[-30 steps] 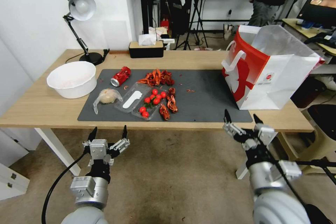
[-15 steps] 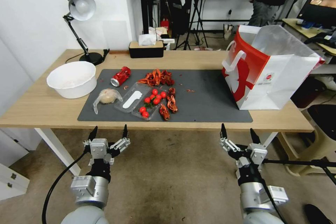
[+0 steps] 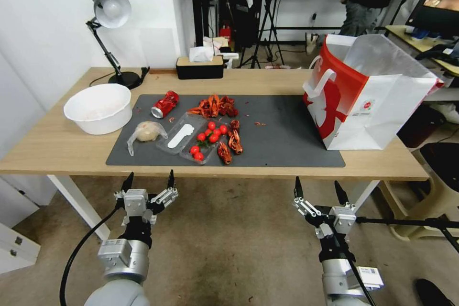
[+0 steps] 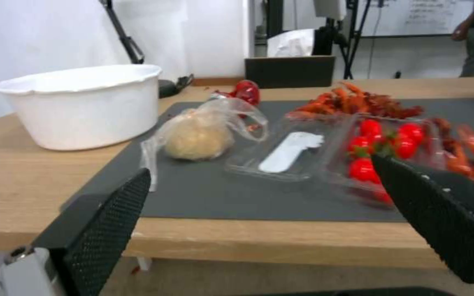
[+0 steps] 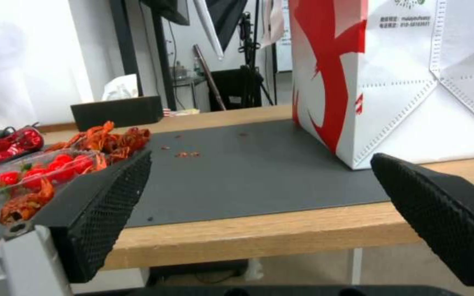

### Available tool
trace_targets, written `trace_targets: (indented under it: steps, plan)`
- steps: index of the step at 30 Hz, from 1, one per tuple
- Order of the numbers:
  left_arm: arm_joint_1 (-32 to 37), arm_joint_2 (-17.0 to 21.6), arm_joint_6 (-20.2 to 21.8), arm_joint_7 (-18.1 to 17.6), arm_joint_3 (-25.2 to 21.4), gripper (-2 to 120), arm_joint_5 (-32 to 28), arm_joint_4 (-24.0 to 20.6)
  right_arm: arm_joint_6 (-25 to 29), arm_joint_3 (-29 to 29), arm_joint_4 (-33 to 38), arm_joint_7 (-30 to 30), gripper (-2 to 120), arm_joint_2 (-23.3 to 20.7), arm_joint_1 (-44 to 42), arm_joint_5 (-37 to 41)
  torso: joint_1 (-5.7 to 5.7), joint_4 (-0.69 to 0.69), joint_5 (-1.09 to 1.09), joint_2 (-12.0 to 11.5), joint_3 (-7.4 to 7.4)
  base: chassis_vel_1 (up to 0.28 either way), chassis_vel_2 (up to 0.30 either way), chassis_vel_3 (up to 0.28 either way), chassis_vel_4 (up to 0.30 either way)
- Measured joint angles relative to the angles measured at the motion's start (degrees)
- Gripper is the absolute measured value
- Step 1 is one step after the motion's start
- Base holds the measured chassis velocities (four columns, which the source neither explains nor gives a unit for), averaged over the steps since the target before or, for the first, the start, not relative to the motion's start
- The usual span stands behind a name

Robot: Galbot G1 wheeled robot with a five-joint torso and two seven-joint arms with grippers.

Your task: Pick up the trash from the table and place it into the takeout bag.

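Both arms hang below the near edge of the desk, over the floor, with nothing in their grasp. The left tool sits low on the left, its two black fingers spread wide and pointing up toward the desk edge. The right tool sits low on the right, also spread wide and empty, well short of the takeout bag.

On the dark grey mat, the crushed red can lies on its side near the far left corner. Nearer, the clear-plastic-wrapped pale lump rests at the mat's left end, just right of the large white bowl, which stands on the bare wood. Beside the lump lies an open clear plastic tray with a white label on one half and cherry tomatoes in the other. Red crayfish shells are heaped on the far side of the tray and strung along its right side.

The takeout bag stands upright and open on the right end of the desk, its near-left corner resting on the mat's right edge, well apart from the trash.

At the far edge stand a desk lamp on the left and a black tissue box near the middle.
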Motion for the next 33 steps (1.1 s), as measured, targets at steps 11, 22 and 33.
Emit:
trace_targets:
  steps: [11,22,33]
  plan:
    - [-7.41,4.41,3.57,0.88,-6.81,100,-8.37,3.14,1.07,0.27,0.00,-1.20,100,-0.62,-0.70,-1.35,0.00,0.00,-0.01,0.00,0.00,0.000,0.000,0.000,0.000]
    - [-23.44,17.19,8.39,2.42,-8.07,100,-22.69,13.03,0.18,-0.15,-0.29,-2.07,100,-1.54,0.76,-2.43,0.00,-0.02,-0.01,0.00,0.01,0.000,0.000,0.000,0.000]
    - [-35.78,22.33,19.59,9.23,-3.89,100,-30.70,21.55,-0.68,-0.27,-1.30,-1.98,100,-2.07,1.53,-2.35,0.00,0.00,0.00,-0.01,0.01,0.000,0.000,0.000,0.000]
